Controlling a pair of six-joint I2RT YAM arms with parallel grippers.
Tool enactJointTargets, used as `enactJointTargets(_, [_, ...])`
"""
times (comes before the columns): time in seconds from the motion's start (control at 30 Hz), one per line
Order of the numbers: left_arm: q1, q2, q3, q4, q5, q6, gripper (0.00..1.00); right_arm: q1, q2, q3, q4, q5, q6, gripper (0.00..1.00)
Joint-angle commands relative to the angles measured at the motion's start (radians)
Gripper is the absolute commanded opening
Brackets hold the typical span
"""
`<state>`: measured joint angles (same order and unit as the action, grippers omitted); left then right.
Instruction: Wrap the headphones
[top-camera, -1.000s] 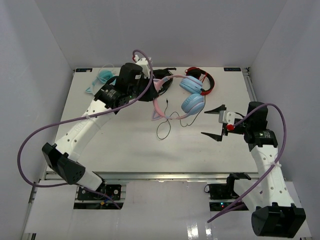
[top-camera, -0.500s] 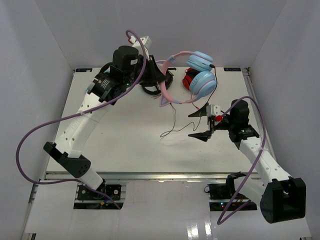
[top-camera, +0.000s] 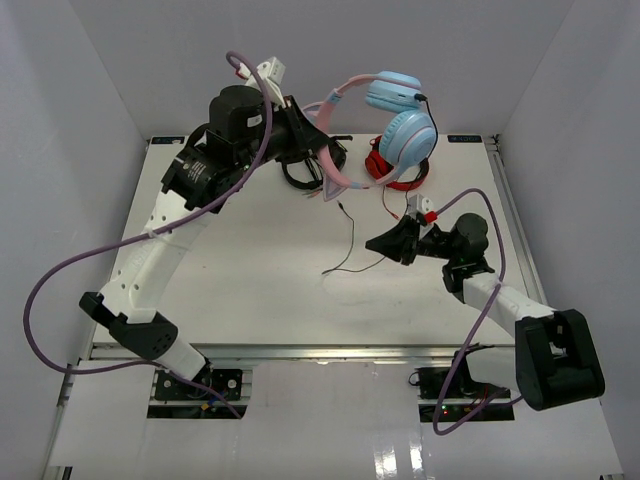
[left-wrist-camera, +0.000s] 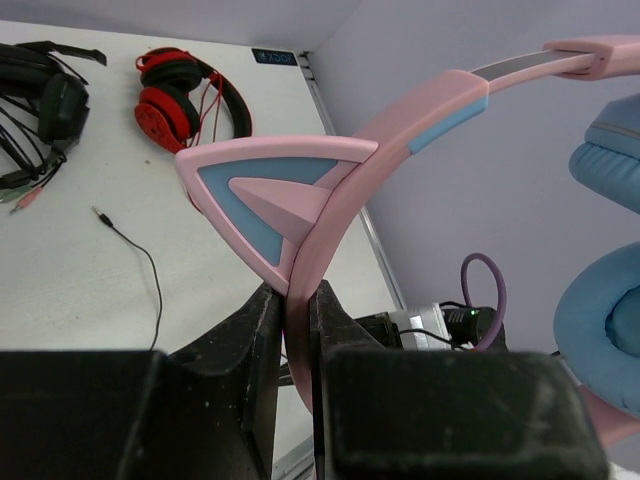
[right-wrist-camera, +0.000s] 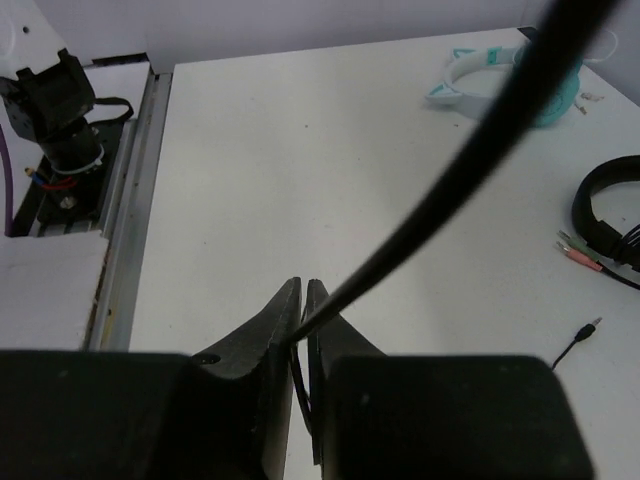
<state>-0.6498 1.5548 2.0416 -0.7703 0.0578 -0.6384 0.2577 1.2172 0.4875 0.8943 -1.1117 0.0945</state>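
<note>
The headphones (top-camera: 402, 128), with light blue ear cups and a pink cat-ear headband (left-wrist-camera: 330, 195), hang in the air over the back of the table. My left gripper (top-camera: 316, 142) is shut on the headband just below a cat ear (left-wrist-camera: 262, 195). The thin black cable (right-wrist-camera: 450, 180) runs down from an ear cup to my right gripper (top-camera: 376, 243), which is shut on it above the table's middle right. In the right wrist view the cable sits pinched between the jaws of the right gripper (right-wrist-camera: 303, 318). The cable's free end trails on the table to its plug (top-camera: 340, 208).
Red headphones (top-camera: 396, 172) and black headphones (top-camera: 300, 176) lie at the back of the table under the raised pair. All-turquoise cat-ear headphones (right-wrist-camera: 500, 85) lie at the back left. The table edge rail (right-wrist-camera: 135, 200) and an arm base (right-wrist-camera: 55, 100) show in the right wrist view.
My left arm has lifted the headphones off the table and almost straight up. My right gripper moved left toward the hanging cable and went from wide open to shut on it.
</note>
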Motion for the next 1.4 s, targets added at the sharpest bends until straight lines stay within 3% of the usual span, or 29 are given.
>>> enactJointTargets(0.0, [0.024, -0.125, -0.048, 0.131, -0.115, -0.070, 0.00, 0.003, -0.070, 0.030, 0.043, 0.017, 0.085, 0.08])
enactJointTargets(0.07, [0.069, -0.142, -0.110, 0.142, -0.135, -0.078, 0.00, 0.003, -0.152, 0.112, -0.244, 0.048, -0.081, 0.08])
enactJointTargets(0.1, [0.112, -0.142, -0.143, 0.143, -0.120, -0.077, 0.00, 0.009, -0.173, 0.190, -0.552, 0.101, -0.280, 0.08])
enactJointTargets(0.13, [0.140, -0.136, -0.161, 0.146, -0.112, -0.071, 0.00, 0.033, -0.204, 0.236, -0.713, 0.152, -0.395, 0.08])
enactJointTargets(0.2, [0.196, -0.110, -0.221, 0.149, -0.119, -0.035, 0.00, 0.088, -0.215, 0.364, -1.127, 0.394, -0.655, 0.08])
enactJointTargets(0.3, [0.216, -0.051, -0.279, 0.152, -0.191, 0.055, 0.00, 0.129, -0.231, 0.428, -1.382, 0.733, -0.848, 0.08])
enactJointTargets(0.43, [0.216, 0.031, -0.356, 0.150, -0.200, 0.178, 0.00, 0.140, -0.312, 0.393, -1.365, 1.216, -1.049, 0.08])
enactJointTargets(0.53, [0.199, 0.063, -0.428, 0.151, -0.147, 0.248, 0.00, 0.135, -0.358, 0.431, -1.308, 1.338, -1.139, 0.08])
enactJointTargets(0.73, [0.077, 0.086, -0.544, 0.156, -0.038, 0.395, 0.00, 0.130, -0.262, 0.633, -1.320, 1.234, -1.092, 0.08])
enactJointTargets(0.87, [0.038, 0.060, -0.610, 0.191, 0.093, 0.436, 0.00, 0.130, -0.196, 0.675, -1.330, 1.048, -1.050, 0.08])
enactJointTargets(1.03, [0.018, -0.062, -0.752, 0.298, 0.322, 0.450, 0.00, 0.130, -0.177, 0.571, -1.216, 0.900, -0.940, 0.08])
enactJointTargets(1.2, [0.005, -0.179, -0.836, 0.363, 0.388, 0.428, 0.00, 0.113, -0.130, 0.466, -1.166, 0.854, -0.832, 0.08])
enactJointTargets(1.37, [-0.006, -0.264, -0.892, 0.417, 0.467, 0.400, 0.00, 0.069, -0.059, 0.463, -1.163, 0.750, -0.747, 0.08])
